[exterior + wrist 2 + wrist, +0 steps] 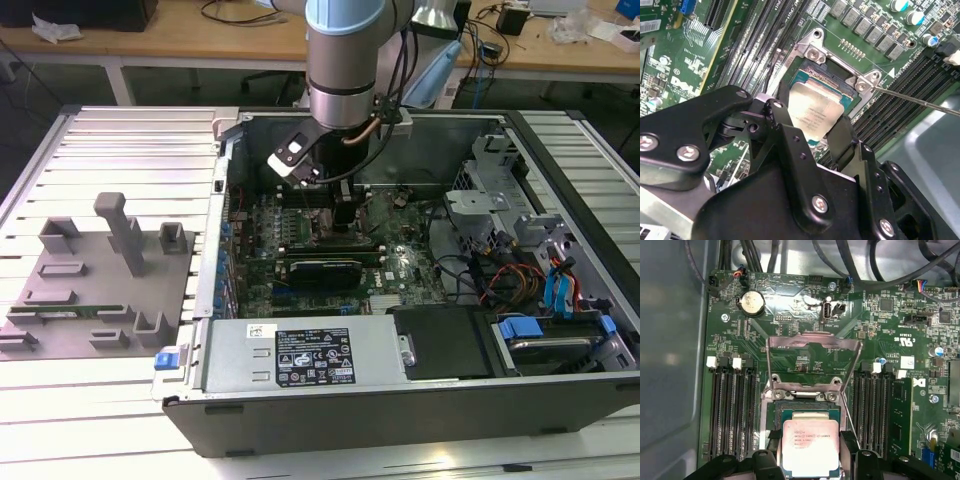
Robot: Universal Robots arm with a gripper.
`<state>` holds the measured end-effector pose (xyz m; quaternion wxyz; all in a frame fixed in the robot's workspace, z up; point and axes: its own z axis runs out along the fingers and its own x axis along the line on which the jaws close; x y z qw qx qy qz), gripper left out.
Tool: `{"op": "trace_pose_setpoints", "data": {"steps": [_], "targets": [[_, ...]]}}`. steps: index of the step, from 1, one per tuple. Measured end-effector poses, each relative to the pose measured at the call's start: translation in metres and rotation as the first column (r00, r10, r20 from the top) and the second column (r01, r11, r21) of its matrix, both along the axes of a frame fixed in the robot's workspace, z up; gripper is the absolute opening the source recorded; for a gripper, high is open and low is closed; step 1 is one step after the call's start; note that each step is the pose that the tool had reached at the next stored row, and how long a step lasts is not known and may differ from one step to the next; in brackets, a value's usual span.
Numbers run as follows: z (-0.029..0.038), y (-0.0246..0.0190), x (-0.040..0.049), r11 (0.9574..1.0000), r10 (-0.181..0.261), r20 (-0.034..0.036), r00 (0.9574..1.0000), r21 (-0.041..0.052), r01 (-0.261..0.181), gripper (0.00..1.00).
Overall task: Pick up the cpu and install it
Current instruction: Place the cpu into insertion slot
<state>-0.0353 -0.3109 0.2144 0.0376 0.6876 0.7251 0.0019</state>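
Note:
The cpu [808, 449], a small square chip with a silvery top, sits between my gripper's [809, 440] two black fingers [771, 439], which press on its opposite edges. It hangs right over the open socket [807, 412] on the green motherboard [880, 330], partly overlapping the socket's frame. In the second wrist view the cpu [812, 112] shows in the gripper [810, 127] just above the dark socket bed [822, 80]. In the exterior view my gripper [343, 218] reaches down into the open computer case [400, 400], over the board's middle.
The socket's metal load plate [812, 347] stands flipped open beyond the chip. Black memory slots [732, 405] flank the socket. A power supply [300, 355] and cabled drive bays [540, 290] fill the case's near side. A grey fixture block [100, 280] lies at the exterior view's left.

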Motion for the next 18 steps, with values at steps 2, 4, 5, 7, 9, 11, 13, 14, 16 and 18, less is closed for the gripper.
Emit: {"op": "trace_pose_setpoints", "data": {"steps": [2, 4, 5, 7, 9, 11, 13, 14, 16, 18], "targets": [[-0.0013, 0.0001, 0.0000, 0.9998, -0.020, 0.0003, 0.9998, 0.0004, 0.020, 0.55], [-0.0035, 0.0000, 0.0000, 0.9992, -0.040, 0.0001, 0.9992, 0.0002, 0.040, 0.55], [-0.0046, 0.0000, 0.0000, 0.9992, -0.041, 0.0001, 0.9992, 0.0004, 0.041, 0.55], [-0.0072, 0.0000, 0.0000, 0.9992, -0.041, 0.0001, 0.9992, 0.0007, 0.041, 0.55], [-0.0098, 0.0000, 0.0000, 0.9992, -0.041, 0.0001, 0.9992, 0.0009, 0.041, 0.55], [-0.0110, 0.0000, 0.0000, 0.9992, -0.041, 0.0000, 0.9992, 0.0013, 0.041, 0.55], [-0.0115, 0.0003, 0.0001, 0.9992, -0.041, 0.0000, 0.9992, 0.0016, 0.041, 0.55], [-0.0120, 0.0008, 0.0000, 0.9991, -0.042, 0.0001, 0.9991, 0.0022, 0.042, 0.55], [-0.0128, 0.0021, 0.0000, 0.9991, -0.042, -0.0001, 0.9991, 0.0038, 0.042, 0.55], [-0.0133, 0.0026, 0.0001, 0.9991, -0.042, 0.0000, 0.9991, 0.0043, 0.042, 0.55]]}}
